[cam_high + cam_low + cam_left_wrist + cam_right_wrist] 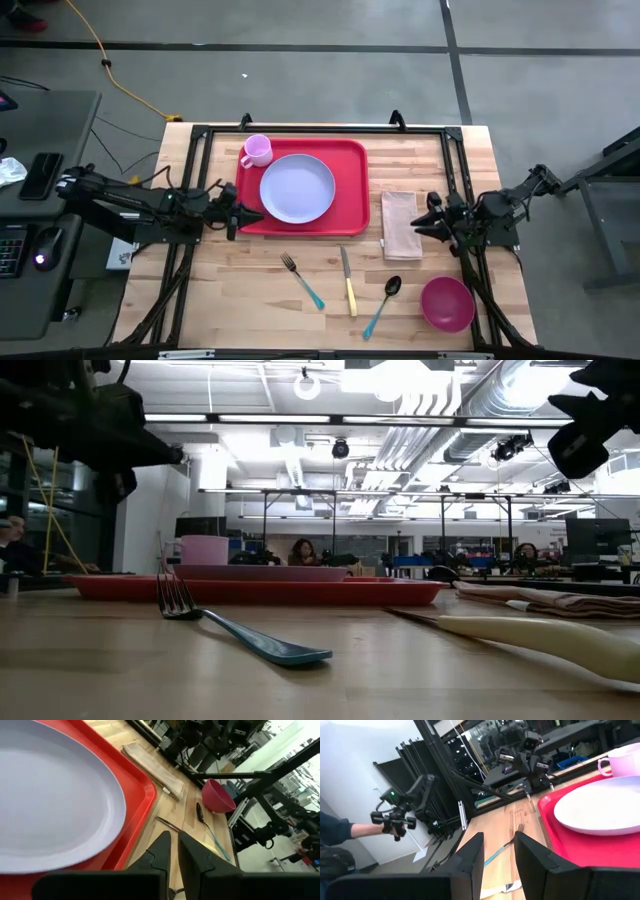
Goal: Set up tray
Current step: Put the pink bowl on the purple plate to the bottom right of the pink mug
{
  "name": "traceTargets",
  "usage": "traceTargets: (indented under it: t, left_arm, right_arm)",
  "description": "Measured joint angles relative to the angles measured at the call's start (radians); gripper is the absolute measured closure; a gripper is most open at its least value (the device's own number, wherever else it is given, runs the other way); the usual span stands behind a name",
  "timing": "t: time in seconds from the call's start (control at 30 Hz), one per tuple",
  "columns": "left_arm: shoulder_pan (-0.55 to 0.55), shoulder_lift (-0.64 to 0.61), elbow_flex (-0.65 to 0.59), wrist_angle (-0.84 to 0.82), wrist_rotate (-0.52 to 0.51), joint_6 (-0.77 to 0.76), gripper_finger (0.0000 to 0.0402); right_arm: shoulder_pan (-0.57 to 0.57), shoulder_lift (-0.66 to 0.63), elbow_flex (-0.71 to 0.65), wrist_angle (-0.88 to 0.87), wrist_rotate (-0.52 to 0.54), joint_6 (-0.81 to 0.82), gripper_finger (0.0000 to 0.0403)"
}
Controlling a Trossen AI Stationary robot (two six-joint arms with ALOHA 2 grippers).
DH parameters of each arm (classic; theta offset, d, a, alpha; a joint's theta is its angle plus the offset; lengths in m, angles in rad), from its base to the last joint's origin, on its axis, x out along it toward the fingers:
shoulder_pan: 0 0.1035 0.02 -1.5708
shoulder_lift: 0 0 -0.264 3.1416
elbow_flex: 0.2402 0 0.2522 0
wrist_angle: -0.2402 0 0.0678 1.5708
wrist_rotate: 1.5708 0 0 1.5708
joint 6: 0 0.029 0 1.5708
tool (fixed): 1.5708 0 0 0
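The red tray (350, 155) lies flat on the wooden table, toward the far side. On it rest a round lavender plate (297, 188) and a pink cup (257, 150). My left gripper (245, 213) hovers at the tray's near left corner, slightly open and holding nothing. In the left wrist view the left gripper (174, 837) points past the plate (50, 805) and the tray's rim (145, 795). My right gripper (425, 222) hangs open above the right edge of a folded beige napkin (401, 224). The right wrist view shows the right gripper (497, 840) empty. In the low view both arms are well above the table.
On the near half of the table lie a fork with a teal handle (300, 280), a knife with a yellow handle (348, 282), a spoon with a teal handle (383, 305) and a pink bowl (447, 303). A black frame runs round the table. A person's hand (395, 822) shows beyond the table.
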Motion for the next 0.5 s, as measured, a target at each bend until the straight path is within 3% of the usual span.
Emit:
traceTargets:
  t: [0.3,0.5]
  left_arm:
    - [0.000,-0.052,-0.084,0.010,-0.059,-0.050,0.0337]
    - [0.000,-0.094,-0.169,0.116,-0.095,-0.060,0.0337]
  right_arm:
    - [0.000,0.000,0.002,0.107,0.011,-0.117,0.0316]
    - [0.000,0.000,0.006,0.117,0.007,-0.130,0.0316]
